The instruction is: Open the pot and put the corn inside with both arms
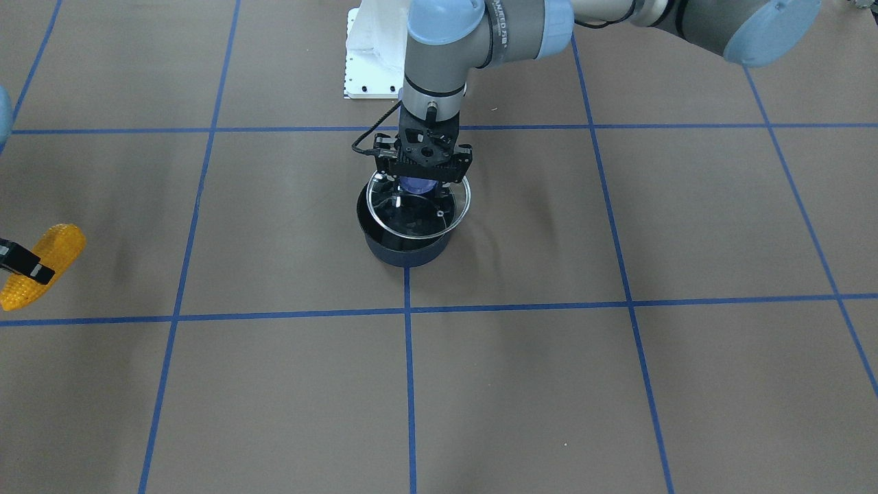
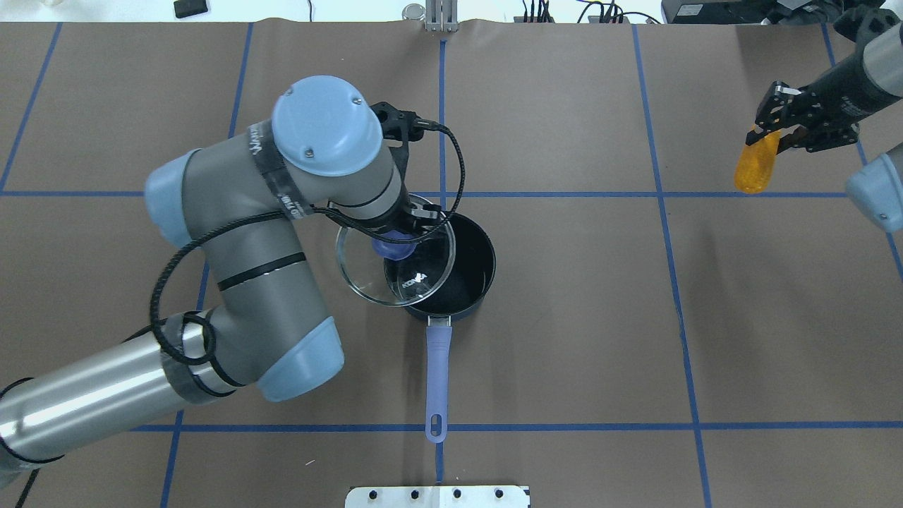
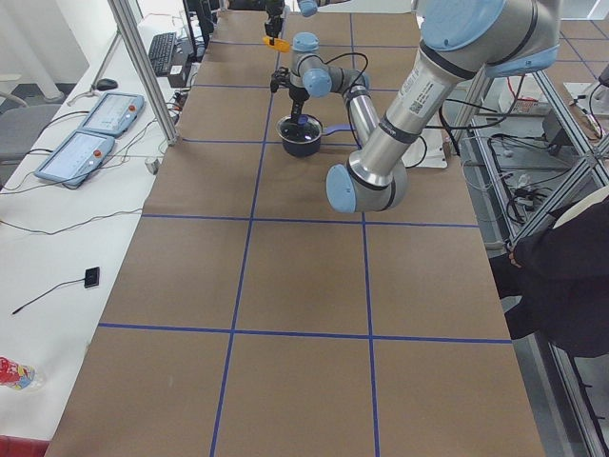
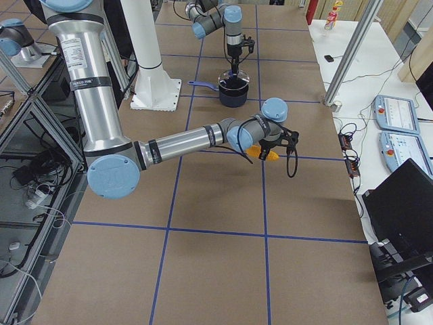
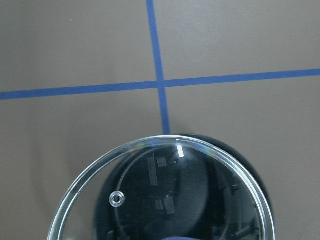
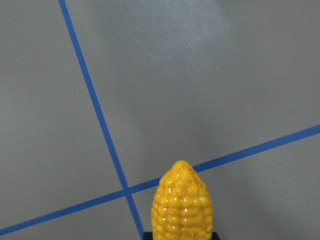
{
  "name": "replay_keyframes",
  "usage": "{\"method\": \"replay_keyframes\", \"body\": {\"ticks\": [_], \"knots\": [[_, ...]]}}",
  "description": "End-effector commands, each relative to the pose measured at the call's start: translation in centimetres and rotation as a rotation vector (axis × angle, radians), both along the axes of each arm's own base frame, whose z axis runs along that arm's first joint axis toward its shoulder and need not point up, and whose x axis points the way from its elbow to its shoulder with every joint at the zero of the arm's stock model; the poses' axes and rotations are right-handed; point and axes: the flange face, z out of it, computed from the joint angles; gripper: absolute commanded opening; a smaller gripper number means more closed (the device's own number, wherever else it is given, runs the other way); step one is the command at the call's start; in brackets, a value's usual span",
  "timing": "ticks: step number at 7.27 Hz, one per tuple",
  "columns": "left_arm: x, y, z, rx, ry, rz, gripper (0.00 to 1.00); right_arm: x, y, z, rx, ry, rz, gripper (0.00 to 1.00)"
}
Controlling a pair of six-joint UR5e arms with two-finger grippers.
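Observation:
My left gripper (image 1: pixel 423 180) is shut on the lavender knob (image 2: pixel 393 248) of the clear glass lid (image 2: pixel 395 279). It holds the lid lifted just above the pot (image 2: pixel 465 275), shifted to one side, so part of the pot's black inside shows. The pot's lavender handle (image 2: pixel 437 374) points toward the robot's base. In the left wrist view the lid (image 5: pixel 165 195) covers most of the pot (image 5: pixel 235 160). My right gripper (image 2: pixel 772 134) is shut on the corn (image 2: pixel 753 168) and holds it above the table, far to the right of the pot. The corn also shows in the front view (image 1: pixel 58 247) and the right wrist view (image 6: pixel 182 207).
A white mounting plate (image 2: pixel 437 496) lies at the robot's side of the table. Blue tape lines (image 1: pixel 409 384) cross the brown table cover. Tablets (image 3: pixel 90 133) and cables lie on the side bench beyond aluminium posts. A person (image 3: pixel 561 276) sits beside the table.

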Motion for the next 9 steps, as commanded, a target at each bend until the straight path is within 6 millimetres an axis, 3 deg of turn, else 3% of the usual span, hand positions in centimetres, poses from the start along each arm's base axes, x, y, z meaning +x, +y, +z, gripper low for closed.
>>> {"method": "replay_keyframes", "body": {"ticks": [1, 2, 4, 5, 7, 8, 9], "knots": [[-6.8, -3.7, 5.1, 0.027, -0.020, 0.072, 0.57, -7.5, 1.1, -7.4, -0.052, -0.034, 0.055, 0.34], [-9.1, -5.3, 7.8, 0.070, -0.048, 0.092, 0.57, -10.8, 2.0, -10.7, -0.078, -0.044, 0.076, 0.34], [-14.0, -6.8, 17.4, 0.119, -0.023, 0.104, 0.57, -15.9, 7.0, -17.9, -0.044, 0.022, 0.071, 0.34], [-16.3, -7.6, 21.7, 0.131, -0.003, 0.140, 0.57, -17.6, 8.5, -21.2, -0.041, 0.040, 0.060, 0.34], [-20.1, -8.9, 28.6, 0.165, -0.013, 0.156, 0.57, -23.1, 12.6, -24.6, -0.007, 0.042, 0.063, 0.34], [-21.7, -8.4, 32.4, 0.167, -0.010, 0.191, 0.57, -25.7, 14.7, -25.8, 0.002, 0.042, 0.078, 0.35], [-23.2, -8.0, 35.0, 0.157, -0.001, 0.193, 0.57, -28.1, 16.6, -26.9, 0.015, 0.043, 0.085, 0.35]]}}
